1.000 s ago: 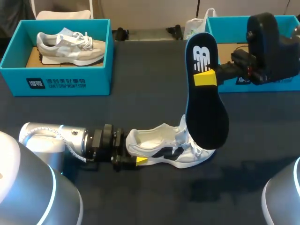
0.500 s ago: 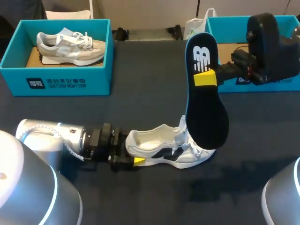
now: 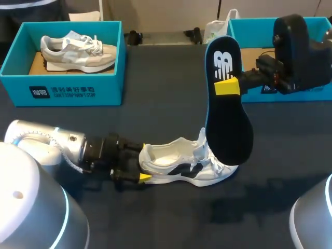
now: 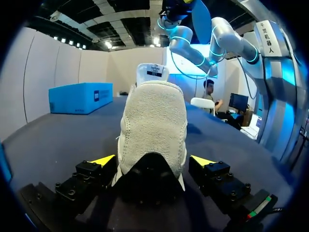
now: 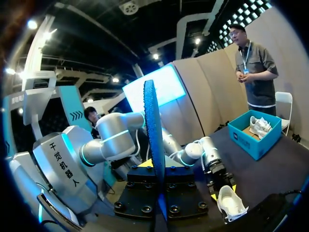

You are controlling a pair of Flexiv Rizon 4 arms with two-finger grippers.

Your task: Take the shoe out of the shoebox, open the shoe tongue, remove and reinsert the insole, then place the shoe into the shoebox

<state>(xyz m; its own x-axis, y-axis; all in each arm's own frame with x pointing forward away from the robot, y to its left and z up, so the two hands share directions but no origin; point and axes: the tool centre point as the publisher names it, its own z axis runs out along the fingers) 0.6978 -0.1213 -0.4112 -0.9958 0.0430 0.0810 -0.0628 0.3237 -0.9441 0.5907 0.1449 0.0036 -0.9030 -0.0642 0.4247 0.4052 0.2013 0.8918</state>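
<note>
Black and thin, the insole (image 3: 228, 104) is pinched upright by the right fingers (image 3: 226, 86) toward 1 o'clock. At 6 o'clock on the worktop (image 3: 166, 78), the fuzzy heel of the white shoe (image 3: 181, 165) is straddled by spread left fingers (image 4: 103, 160), apparently untouched. It is best clamped before the insole is fed in.

The white cloth shoe (image 3: 181, 168) has a black mark on its side. The flat black insole (image 3: 228, 129) has a white mark. The cardboard shoebox (image 3: 110, 91) is teal blue. The tabletop (image 3: 166, 78) is dark grey.
</note>
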